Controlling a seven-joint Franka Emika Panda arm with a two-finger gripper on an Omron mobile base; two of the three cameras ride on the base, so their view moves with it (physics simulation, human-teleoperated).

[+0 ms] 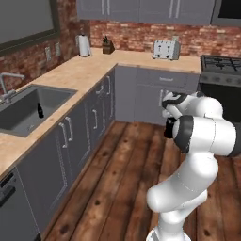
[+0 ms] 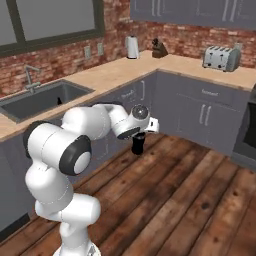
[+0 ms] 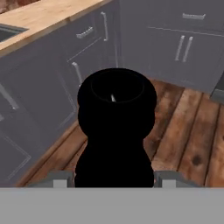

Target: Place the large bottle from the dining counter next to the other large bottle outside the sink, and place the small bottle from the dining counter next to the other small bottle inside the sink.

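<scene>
One black bottle point(image 3: 116, 131) sits clamped in the hand point(image 2: 138, 145), carried over the wood floor well short of the sink point(image 1: 49, 96). It looks rigid, smooth and likely slippery; gripping its wide lower body seems safest. Another small bottle point(image 1: 40, 110) stands in the sink.

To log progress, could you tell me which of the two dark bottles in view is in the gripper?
The bottle hanging from the gripper above the wooden floor. The other, the small bottle, stands inside the sink, untouched.
</scene>
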